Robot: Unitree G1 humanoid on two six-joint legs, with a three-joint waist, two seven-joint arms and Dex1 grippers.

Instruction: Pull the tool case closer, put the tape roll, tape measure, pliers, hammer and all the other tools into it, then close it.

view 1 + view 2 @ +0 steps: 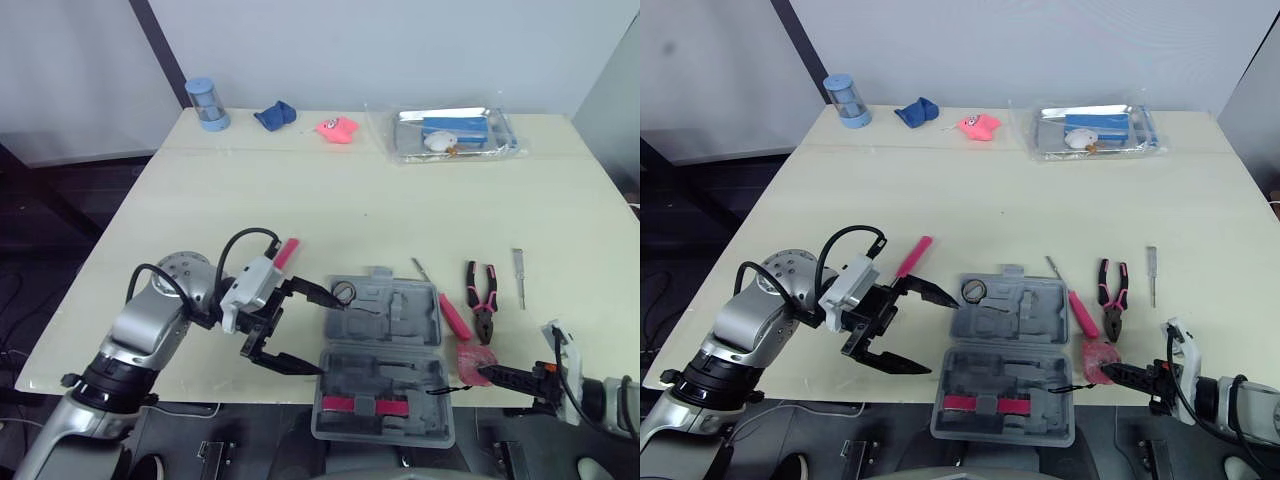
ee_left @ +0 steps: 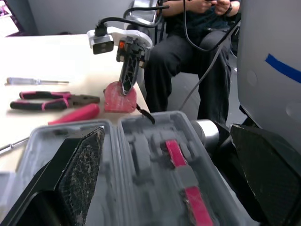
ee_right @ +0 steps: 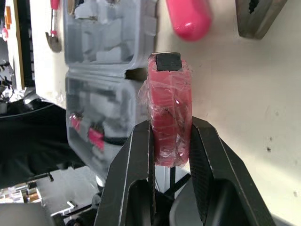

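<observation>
Left gripper point(image 1: 330, 337) is gaping wide and holding nothing, right at the case's point(image 1: 385, 360) left edge. The case sits open at the counter's point(image 1: 300, 190) near edge. Just right of it, the right gripper point(image 3: 170, 127) is clamped on the tape measure point(image 3: 167, 94), so I'd say we're at the loading step. Next move, I guess: let go of the tape measure beside the case.
</observation>
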